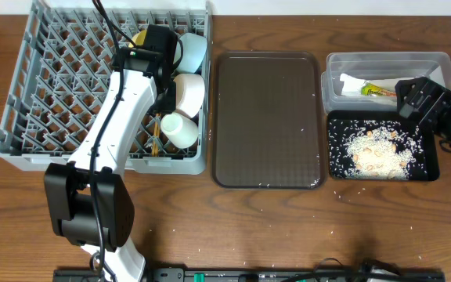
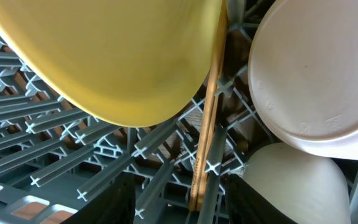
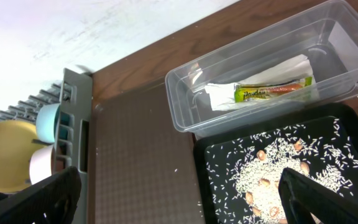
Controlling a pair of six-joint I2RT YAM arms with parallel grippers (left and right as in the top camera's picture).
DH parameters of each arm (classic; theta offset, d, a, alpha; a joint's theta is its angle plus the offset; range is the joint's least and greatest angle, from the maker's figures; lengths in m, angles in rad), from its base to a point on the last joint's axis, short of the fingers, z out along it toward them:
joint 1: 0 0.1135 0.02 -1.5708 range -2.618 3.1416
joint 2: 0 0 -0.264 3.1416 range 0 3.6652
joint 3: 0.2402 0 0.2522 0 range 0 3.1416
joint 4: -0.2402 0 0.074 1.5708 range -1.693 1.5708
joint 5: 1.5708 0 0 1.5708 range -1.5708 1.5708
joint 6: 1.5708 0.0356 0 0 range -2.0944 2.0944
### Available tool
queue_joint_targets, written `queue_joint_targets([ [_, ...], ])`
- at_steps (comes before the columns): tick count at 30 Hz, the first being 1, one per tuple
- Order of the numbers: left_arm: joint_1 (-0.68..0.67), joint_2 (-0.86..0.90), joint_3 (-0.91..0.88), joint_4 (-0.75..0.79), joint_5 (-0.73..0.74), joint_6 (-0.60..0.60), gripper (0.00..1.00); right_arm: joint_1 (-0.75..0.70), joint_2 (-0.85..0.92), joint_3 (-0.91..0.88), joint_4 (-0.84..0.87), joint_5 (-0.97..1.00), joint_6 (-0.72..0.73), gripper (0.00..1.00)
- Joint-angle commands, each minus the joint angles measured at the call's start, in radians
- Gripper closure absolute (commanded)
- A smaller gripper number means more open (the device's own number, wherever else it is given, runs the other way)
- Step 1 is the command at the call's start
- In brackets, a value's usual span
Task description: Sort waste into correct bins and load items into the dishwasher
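My left gripper [image 1: 161, 108] hangs over the grey dishwasher rack [image 1: 53, 117], jaws open. The wooden chopsticks [image 2: 206, 130] stand in the rack between its fingers [image 2: 114, 202], with a gap on each side. Around them sit the yellow plate [image 2: 117, 56], white bowl [image 2: 316, 74], white cup [image 2: 297, 183] and light blue bowl [image 1: 194, 48]. The right gripper [image 1: 409, 95] is open and empty above the bins. The clear tub [image 3: 185, 118] holds the white napkin [image 3: 272, 71] and the yellow-green wrapper [image 3: 272, 91]. Rice scraps [image 3: 272, 180] lie in the black tray [image 3: 216, 186].
A large dark brown serving tray [image 1: 267, 117] lies between the rack and the bins, with a few rice grains on it. Stray grains dot the wooden table [image 1: 288, 227] in front. The left arm's base [image 1: 161, 273] stands at the front left.
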Motion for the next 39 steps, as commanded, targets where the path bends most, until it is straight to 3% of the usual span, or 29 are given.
queue_joint_targets([
  [1, -0.008, -0.017, 0.026, -0.011, -0.002, 0.005, 0.52, -0.005, 0.003, 0.008, 0.0, -0.001, 0.005, 0.01],
  [5, -0.038, -0.069, 0.065, -0.004, 0.109, 0.005, 0.52, -0.005, 0.003, 0.008, 0.0, -0.001, 0.005, 0.01],
  [10, -0.095, -0.119, 0.066, 0.063, 0.386, 0.0, 0.52, -0.005, 0.003, 0.008, 0.0, -0.001, 0.005, 0.01],
  [13, -0.14, -0.116, 0.066, 0.095, 0.469, -0.007, 0.52, -0.005, 0.003, 0.008, 0.0, -0.001, 0.005, 0.01],
  [29, -0.361, -0.074, 0.01, 0.367, 0.471, -0.186, 0.51, -0.005, 0.003, 0.008, 0.0, -0.001, 0.005, 0.01],
  [39, -0.437, -0.01, 0.01, 0.523, 0.467, -0.221, 0.5, -0.005, 0.003, 0.008, 0.0, -0.001, 0.005, 0.01],
])
